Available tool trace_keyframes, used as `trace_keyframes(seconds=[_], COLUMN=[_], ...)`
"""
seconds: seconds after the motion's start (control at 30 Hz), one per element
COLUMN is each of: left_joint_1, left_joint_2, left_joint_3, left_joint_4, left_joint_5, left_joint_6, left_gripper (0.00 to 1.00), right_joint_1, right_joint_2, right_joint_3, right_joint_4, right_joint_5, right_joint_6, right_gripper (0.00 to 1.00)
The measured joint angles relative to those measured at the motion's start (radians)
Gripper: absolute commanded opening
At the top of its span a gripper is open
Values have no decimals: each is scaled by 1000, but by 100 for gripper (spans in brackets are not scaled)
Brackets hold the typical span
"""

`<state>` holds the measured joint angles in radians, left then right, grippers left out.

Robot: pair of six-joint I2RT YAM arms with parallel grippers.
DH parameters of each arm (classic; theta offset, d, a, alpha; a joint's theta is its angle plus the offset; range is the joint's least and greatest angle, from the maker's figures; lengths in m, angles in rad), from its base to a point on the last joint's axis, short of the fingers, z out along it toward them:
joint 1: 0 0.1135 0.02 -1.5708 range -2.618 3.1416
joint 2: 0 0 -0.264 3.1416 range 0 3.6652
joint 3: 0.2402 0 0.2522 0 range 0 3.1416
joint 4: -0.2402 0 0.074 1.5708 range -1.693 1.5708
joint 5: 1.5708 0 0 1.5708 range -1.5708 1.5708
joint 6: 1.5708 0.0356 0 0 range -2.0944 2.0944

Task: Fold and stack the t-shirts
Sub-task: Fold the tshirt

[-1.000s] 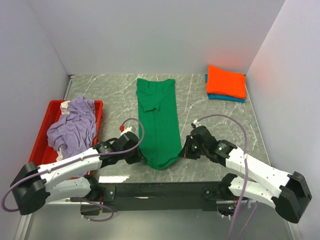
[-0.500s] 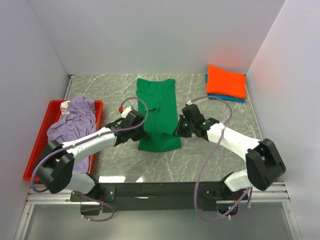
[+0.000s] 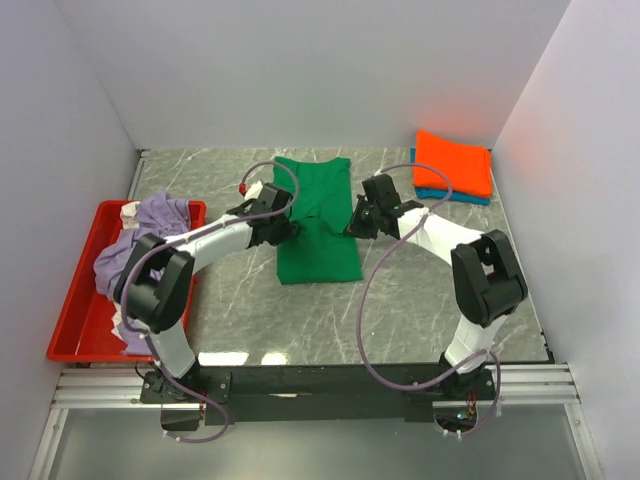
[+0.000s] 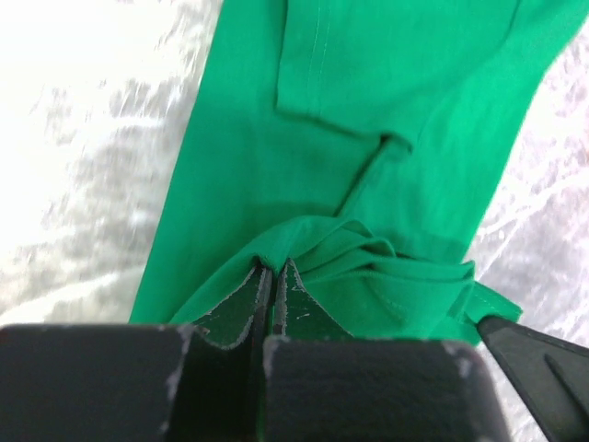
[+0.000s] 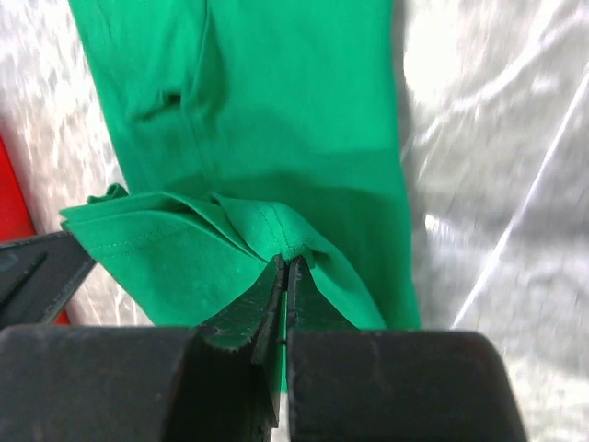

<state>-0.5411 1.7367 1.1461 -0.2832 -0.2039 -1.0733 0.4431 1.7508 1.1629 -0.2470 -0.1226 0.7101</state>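
The green t-shirt [image 3: 318,215] lies lengthwise mid-table, its near part doubled back over itself. My left gripper [image 3: 282,226] is shut on the folded hem's left corner [image 4: 276,253]. On the other side my right gripper [image 3: 352,225] pinches the right corner [image 5: 290,247], also shut. Both hold the hem lifted above the shirt's middle. At the back right an orange t-shirt [image 3: 452,163] rests folded on a blue t-shirt [image 3: 452,195]. A lavender t-shirt [image 3: 150,250] lies crumpled in the red tray [image 3: 75,318].
White walls close in the marble table [image 3: 420,300] on three sides. The red tray fills the left edge. Purple cables loop from both arms over the table.
Both grippers have carried the green shirt's near hem away from me, from the front edge to over the shirt's middle, folding it about in half.
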Motion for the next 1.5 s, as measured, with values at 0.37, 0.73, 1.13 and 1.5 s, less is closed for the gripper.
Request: trace_keyframes(seconds=[0.37,0.73,1.13,1.5], left_joint_1=[69,107,131,160], left_joint_2=[88,179,220,155], left_joint_3=[122,172,216,194], left_joint_4=[-17,-18,-11,32], left_joint_5=[19,52,94,114], left_joint_6=[44,91,142,173], left_gripper=[0,1,46,49], right_joint_1=[-71,-111,-163,-179], right_joint_2=[134,198,272,235], right_joint_3=[137,198,275,289], right_joint_4=[27,32,14,-8], right_joint_5=[-83,-146,-211,-209], right_joint_6=[-18,-24,-33,-77], right_gripper=[0,0,21,43])
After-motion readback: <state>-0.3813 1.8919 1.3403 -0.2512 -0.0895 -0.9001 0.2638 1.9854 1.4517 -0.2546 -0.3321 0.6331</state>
